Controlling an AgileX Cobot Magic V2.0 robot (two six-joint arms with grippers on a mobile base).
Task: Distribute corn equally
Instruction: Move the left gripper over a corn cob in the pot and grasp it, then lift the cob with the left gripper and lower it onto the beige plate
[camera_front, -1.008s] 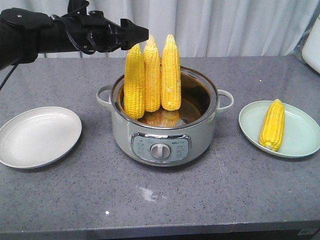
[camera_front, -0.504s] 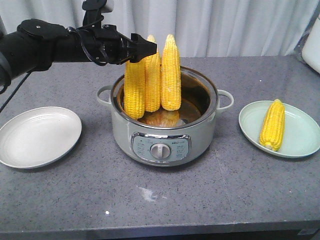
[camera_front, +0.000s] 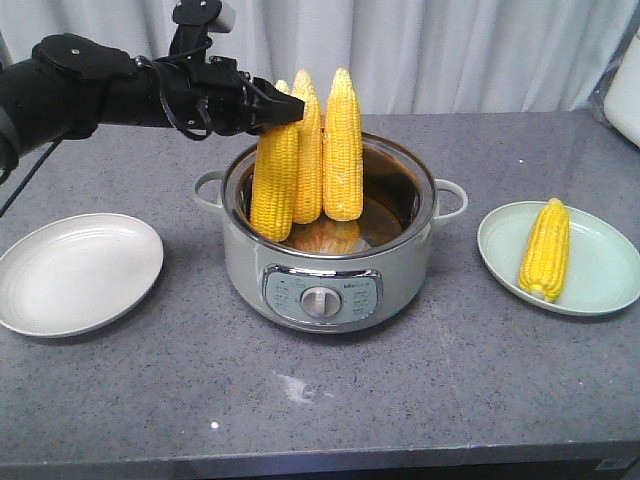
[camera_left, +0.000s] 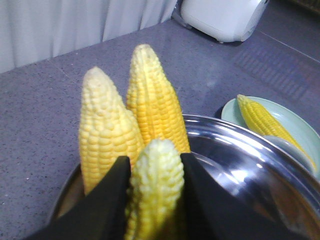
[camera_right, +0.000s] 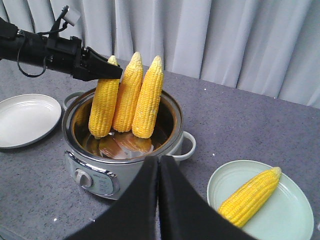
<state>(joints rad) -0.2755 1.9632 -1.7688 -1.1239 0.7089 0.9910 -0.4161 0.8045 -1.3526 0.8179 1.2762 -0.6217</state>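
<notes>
Change noted: Your left gripper (camera_front: 285, 108) is now sitting on the tip of the front cob (camera_front: 275, 180). A second ago it was hanging a little higher over the left of the pot (camera_front: 320, 270), close to the corn. The cob's top is now leaning toward its neighbours, where it was standing nearly straight.
Left end effector: In the left wrist view its fingers (camera_left: 117, 190) are pressing both flanks of that tip. I am judging it clamped on the front cob.
Right end effector: Your right gripper (camera_right: 158, 167) is idling with its fingers pressed together, carrying nothing.
Corn location: Three cobs are standing on end in the pot. The held one is at front left, with the middle cob next to it and the third further right. A fourth cob (camera_front: 546, 248) is lying on the green plate (camera_front: 600, 280) to the right of the pot. The white plate (camera_front: 75, 272) on the left is carrying no corn.
Meaning for task: You are passing from approach to lift. I am reading an equal split as two per plate, so the white plate is the likely destination.
Corn condition: The cobs are looking whole and husked. They are bright yellow with kernels in even rows, paling toward the tapered tips.
</notes>
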